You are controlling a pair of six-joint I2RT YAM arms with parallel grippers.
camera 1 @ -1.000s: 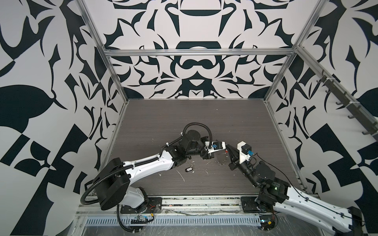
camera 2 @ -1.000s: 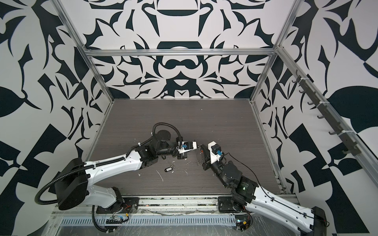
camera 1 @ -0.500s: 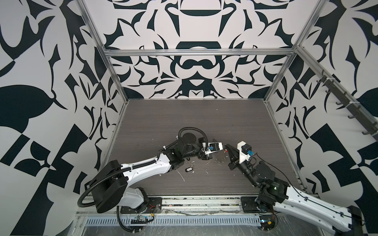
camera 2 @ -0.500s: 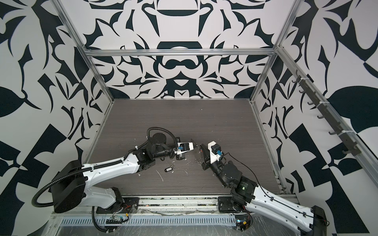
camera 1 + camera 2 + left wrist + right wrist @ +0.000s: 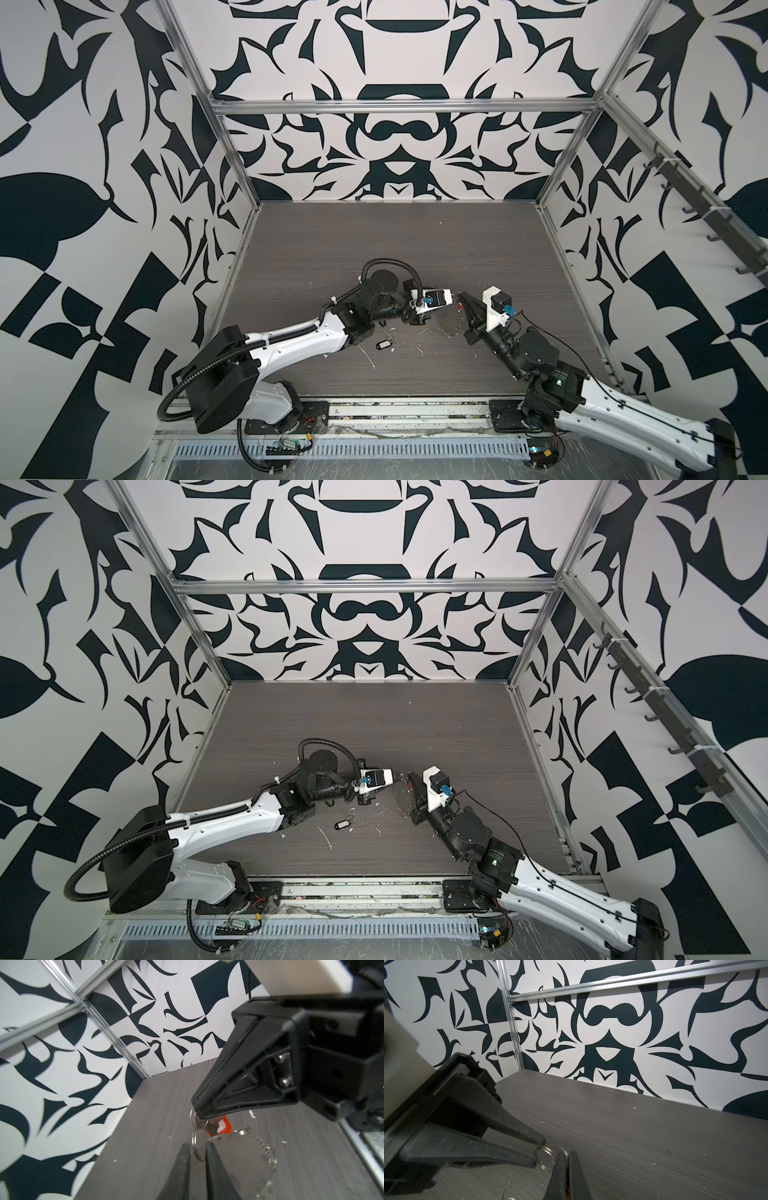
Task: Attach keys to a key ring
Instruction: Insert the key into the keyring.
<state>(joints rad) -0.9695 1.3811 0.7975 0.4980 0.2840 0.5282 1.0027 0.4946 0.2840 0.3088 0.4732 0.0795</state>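
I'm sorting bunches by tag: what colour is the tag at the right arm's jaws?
The tag is red-orange, seen best in the left wrist view.

Both top views look down over the whole table (image 5: pixel 374 232); wrist cameras sit close, facing each other.

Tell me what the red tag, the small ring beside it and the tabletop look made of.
Red tag: likely plastic, matte, solid bright colour. Small ring: metal, shiny silver with highlights. Tabletop: probably wood-look laminate, grey with fine streaked grain.
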